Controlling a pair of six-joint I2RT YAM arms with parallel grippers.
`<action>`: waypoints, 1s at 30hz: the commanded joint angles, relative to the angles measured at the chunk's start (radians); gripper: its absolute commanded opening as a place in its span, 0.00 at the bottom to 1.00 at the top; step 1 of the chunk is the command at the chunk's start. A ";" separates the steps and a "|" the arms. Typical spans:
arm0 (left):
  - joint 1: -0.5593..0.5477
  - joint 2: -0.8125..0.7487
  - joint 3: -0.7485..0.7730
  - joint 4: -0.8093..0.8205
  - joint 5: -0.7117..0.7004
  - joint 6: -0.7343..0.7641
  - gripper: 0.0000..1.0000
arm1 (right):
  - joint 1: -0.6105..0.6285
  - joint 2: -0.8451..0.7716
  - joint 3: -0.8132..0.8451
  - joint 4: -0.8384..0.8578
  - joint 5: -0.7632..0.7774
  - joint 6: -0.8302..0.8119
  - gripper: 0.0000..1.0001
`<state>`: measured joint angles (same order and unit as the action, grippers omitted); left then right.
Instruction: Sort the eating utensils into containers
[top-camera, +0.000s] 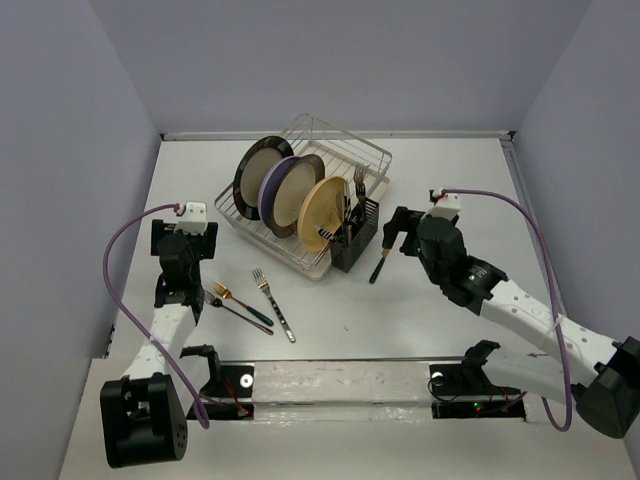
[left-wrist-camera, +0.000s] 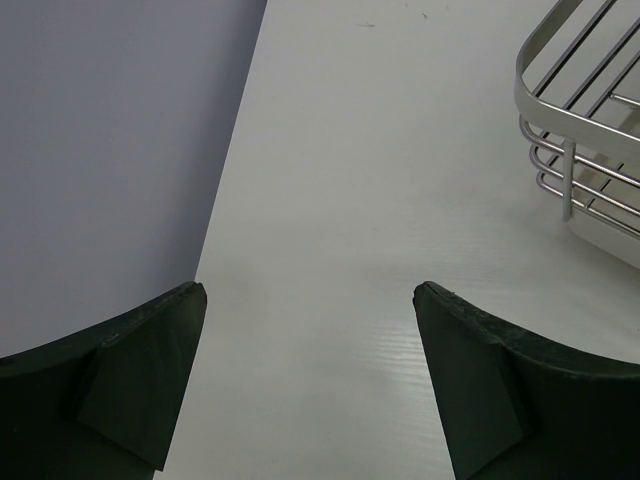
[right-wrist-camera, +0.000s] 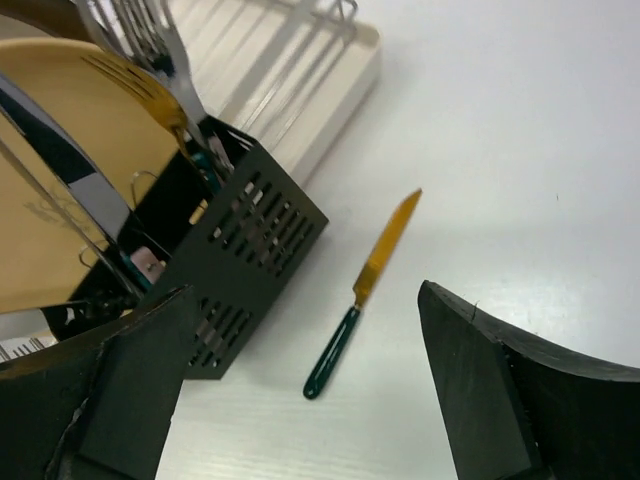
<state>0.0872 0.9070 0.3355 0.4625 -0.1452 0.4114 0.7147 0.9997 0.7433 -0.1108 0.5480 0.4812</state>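
A knife with a gold blade and dark green handle (top-camera: 380, 262) lies on the table just right of the black slotted holder (top-camera: 354, 243). The holder stands at the dish rack's front right corner with several forks (top-camera: 357, 183) upright in it. My right gripper (top-camera: 394, 232) is open and empty, hovering above the knife; in the right wrist view the knife (right-wrist-camera: 362, 295) lies between my fingers, beside the holder (right-wrist-camera: 245, 260). A gold fork (top-camera: 222, 291), a dark-handled utensil (top-camera: 243, 311) and a silver fork (top-camera: 272, 303) lie at front left. My left gripper (top-camera: 183, 238) is open and empty (left-wrist-camera: 310, 290) over bare table.
The silver wire dish rack (top-camera: 330, 150) on a cream tray holds four upright plates (top-camera: 290, 190); its corner shows in the left wrist view (left-wrist-camera: 570, 130). A yellow plate (right-wrist-camera: 80, 150) stands right behind the holder. Grey walls enclose the table on the left, back and right.
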 joint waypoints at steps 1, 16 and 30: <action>0.005 -0.010 0.011 0.058 0.012 0.001 0.99 | 0.005 -0.032 -0.013 -0.184 0.044 0.174 0.96; 0.003 -0.069 0.013 0.005 -0.019 0.000 0.99 | -0.141 0.264 -0.015 -0.208 -0.160 0.289 0.81; 0.005 -0.063 -0.001 0.019 -0.007 0.003 0.99 | -0.093 0.536 0.146 -0.174 -0.180 0.303 0.69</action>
<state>0.0872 0.8551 0.3355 0.4446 -0.1482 0.4110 0.5850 1.4822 0.8120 -0.3126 0.3767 0.7647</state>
